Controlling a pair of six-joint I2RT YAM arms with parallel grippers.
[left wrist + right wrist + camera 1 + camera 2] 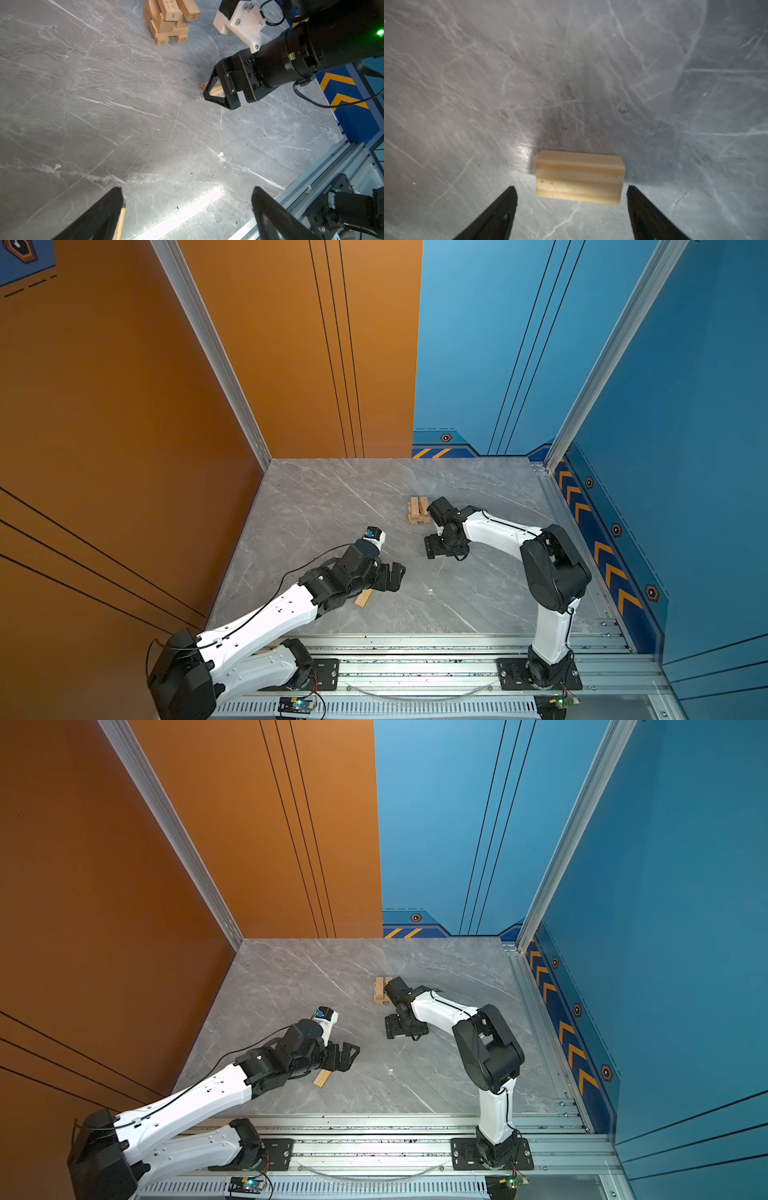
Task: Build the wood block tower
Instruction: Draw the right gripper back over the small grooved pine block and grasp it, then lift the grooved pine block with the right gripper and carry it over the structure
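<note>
The right gripper [571, 187] is held with jaws apart either side of a grooved wooden slab [579, 176] lying untouched on the grey marbled table [324, 506], the left gripper [390, 576] is spread wide beside a wooden bar [362, 598], and the tower [419, 511] is found near the right gripper.

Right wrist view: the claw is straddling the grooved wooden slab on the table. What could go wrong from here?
1. The pale grooved wooden slab sits off-centre and slightly skewed between the open right claw; one jaw may touch first and twist it.
2. The stacked tower of pale wooden blocks stands right beside that arm's wrist in both top views; lifting could bump it.
</note>
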